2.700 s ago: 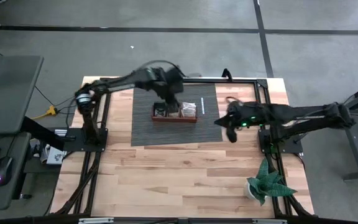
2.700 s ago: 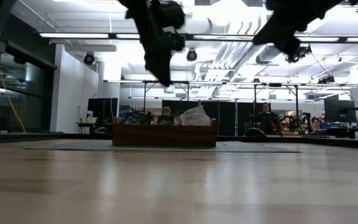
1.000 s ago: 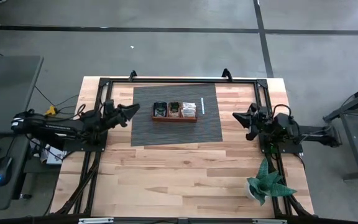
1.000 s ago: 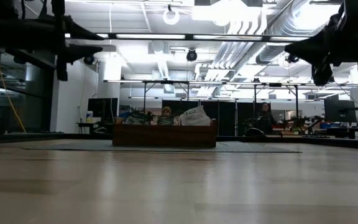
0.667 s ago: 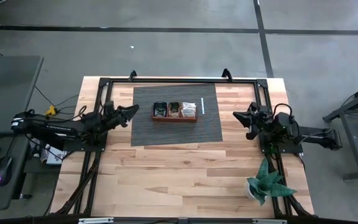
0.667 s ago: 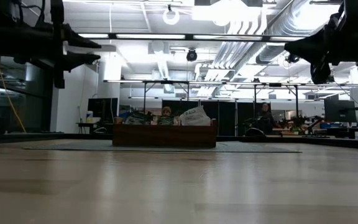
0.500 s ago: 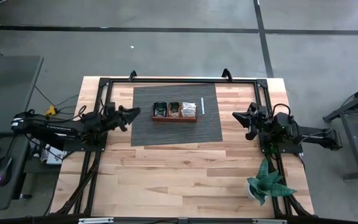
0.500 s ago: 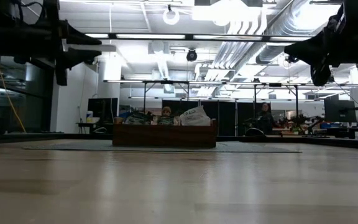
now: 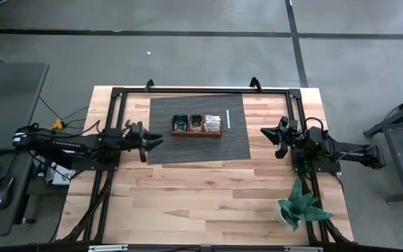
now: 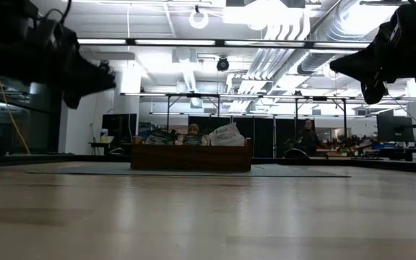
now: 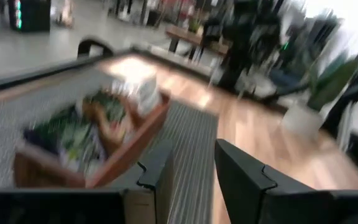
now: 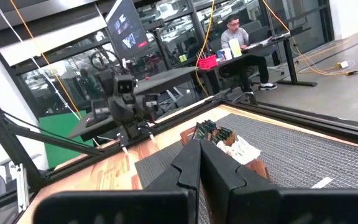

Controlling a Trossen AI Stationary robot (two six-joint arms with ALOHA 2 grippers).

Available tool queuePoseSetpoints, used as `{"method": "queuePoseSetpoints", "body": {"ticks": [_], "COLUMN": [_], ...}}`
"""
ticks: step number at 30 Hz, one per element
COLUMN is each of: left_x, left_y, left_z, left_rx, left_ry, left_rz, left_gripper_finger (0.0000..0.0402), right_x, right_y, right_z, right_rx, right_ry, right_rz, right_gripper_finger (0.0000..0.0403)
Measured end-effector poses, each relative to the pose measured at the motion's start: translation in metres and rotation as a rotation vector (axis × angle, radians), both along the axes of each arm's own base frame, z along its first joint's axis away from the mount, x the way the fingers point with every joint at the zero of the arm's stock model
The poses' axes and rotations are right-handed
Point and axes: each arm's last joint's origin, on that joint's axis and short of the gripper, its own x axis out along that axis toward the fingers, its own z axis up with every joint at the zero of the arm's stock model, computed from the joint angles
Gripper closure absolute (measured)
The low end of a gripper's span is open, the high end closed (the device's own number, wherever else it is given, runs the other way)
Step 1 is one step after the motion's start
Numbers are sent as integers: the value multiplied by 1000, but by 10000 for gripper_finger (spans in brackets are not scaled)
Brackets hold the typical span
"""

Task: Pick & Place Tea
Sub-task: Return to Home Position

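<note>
Tea (image 9: 196, 123): inside wooden tray (image 9: 196, 134), 12 o'clock on table (image 9: 208, 196).
Left gripper (image 9: 157, 141): tray's 8 o'clock, fingers narrowly apart, empty.
Right gripper (image 9: 266, 132): tray's 3 o'clock, fingers together.
Risk: a low swing could clip tray, spilling tea.

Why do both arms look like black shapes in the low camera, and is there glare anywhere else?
Low view: bright ceiling lights sit behind the left gripper and right gripper, so both read as silhouettes; the table shows a pale sheen. Left wrist view: the room beyond the plant is washed out white. High view: even light, soft shadows only.
</note>
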Motion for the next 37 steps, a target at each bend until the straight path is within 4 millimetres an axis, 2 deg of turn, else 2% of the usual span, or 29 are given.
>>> {"method": "queuePoseSetpoints", "body": {"ticks": [13,37], "left_x": [-9,-8], "left_y": [0,0], "left_z": [-33,-33], "left_rx": [-13,-13], "left_ry": [357,347], "left_rz": [0,0], "left_gripper_finger": [286,286], "right_x": [0,0], "right_y": [0,0], "right_z": [0,0], "right_rx": [0,0], "right_ry": [-2,-1], "right_rz": [0,0], "right_gripper_finger": [400,391]}}
